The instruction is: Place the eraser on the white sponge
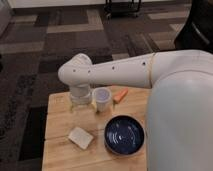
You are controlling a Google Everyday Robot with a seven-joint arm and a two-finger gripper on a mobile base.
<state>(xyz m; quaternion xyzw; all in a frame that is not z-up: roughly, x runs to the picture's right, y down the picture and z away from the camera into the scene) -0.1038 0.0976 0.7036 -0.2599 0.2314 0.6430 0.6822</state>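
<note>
Above the surface (57, 125), gripper (80, 100) raised just behind the sponge (81, 137), open or holding anything I cannot tell; eraser unseen, possibly hidden beneath the gripper; likely a light, stiff block, best pinched across its short sides.

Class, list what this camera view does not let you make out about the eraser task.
Eraser: nowhere visible in the camera view.
End effector, rear left of the table beside the white cup: largely masked by the wrist above.
Table's right side: covered by the robot's arm.
</note>
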